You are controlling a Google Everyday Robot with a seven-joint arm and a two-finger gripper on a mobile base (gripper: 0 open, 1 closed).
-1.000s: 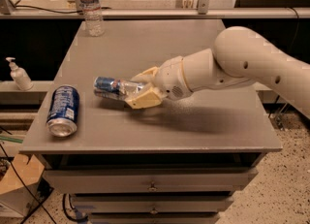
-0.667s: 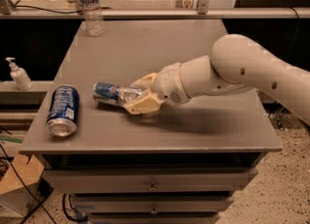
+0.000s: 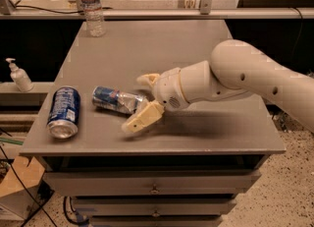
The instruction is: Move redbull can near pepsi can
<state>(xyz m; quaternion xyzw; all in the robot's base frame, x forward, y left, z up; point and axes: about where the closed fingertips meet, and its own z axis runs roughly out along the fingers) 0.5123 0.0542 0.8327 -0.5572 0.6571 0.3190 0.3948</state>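
Observation:
The redbull can [image 3: 114,99], slim, blue and silver, lies on its side on the grey table [image 3: 147,49], left of the middle. The pepsi can [image 3: 64,111], wider and dark blue, lies on its side near the table's front left corner, a short gap to the left of the redbull can. My gripper [image 3: 133,102] is at the redbull can's right end. Its fingers [image 3: 142,118] are spread apart on either side of that end, and the can rests on the table.
A clear water bottle [image 3: 92,7] stands at the table's back left. A hand sanitiser pump bottle [image 3: 19,75] stands on a lower ledge to the left. Drawers [image 3: 154,186] sit under the tabletop. My arm [image 3: 255,76] comes in from the right.
My gripper let go of the redbull can near the pepsi can. Its fingers have spread wider apart around the can, which now lies on the table.

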